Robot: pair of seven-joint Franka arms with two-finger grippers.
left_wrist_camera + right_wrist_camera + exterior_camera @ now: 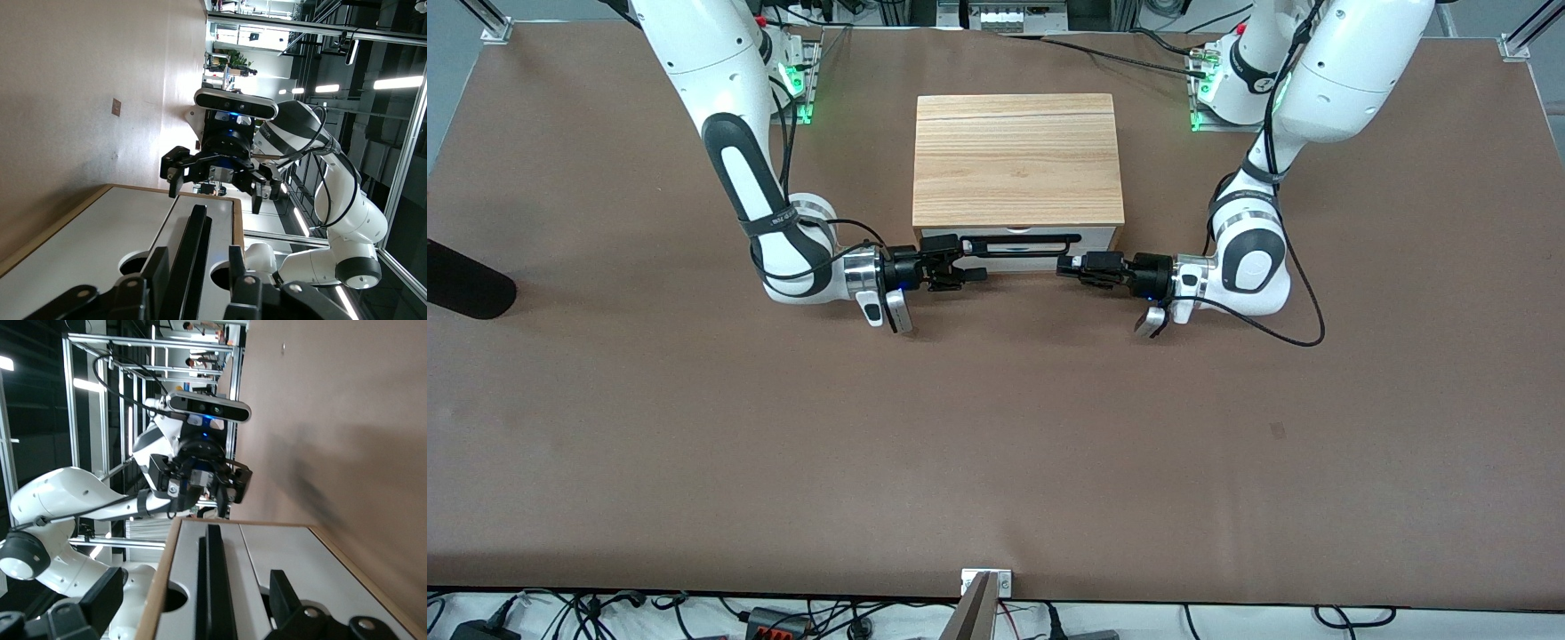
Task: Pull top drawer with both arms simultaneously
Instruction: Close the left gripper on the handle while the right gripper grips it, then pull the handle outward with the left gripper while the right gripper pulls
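Observation:
The top drawer has a white front and a long black bar handle; it sits in under the light wood cabinet. My right gripper is open at the handle's end toward the right arm. In the right wrist view its fingers stand wide on either side of the handle. My left gripper is open at the handle's other end. In the left wrist view its fingers straddle the handle, one close against it. Each wrist view shows the other arm's gripper farther off.
The cabinet stands on a brown table. A second white drawer front lies below the top one. A black object juts in at the right arm's end of the table. A small metal bracket sits at the table's edge nearest the front camera.

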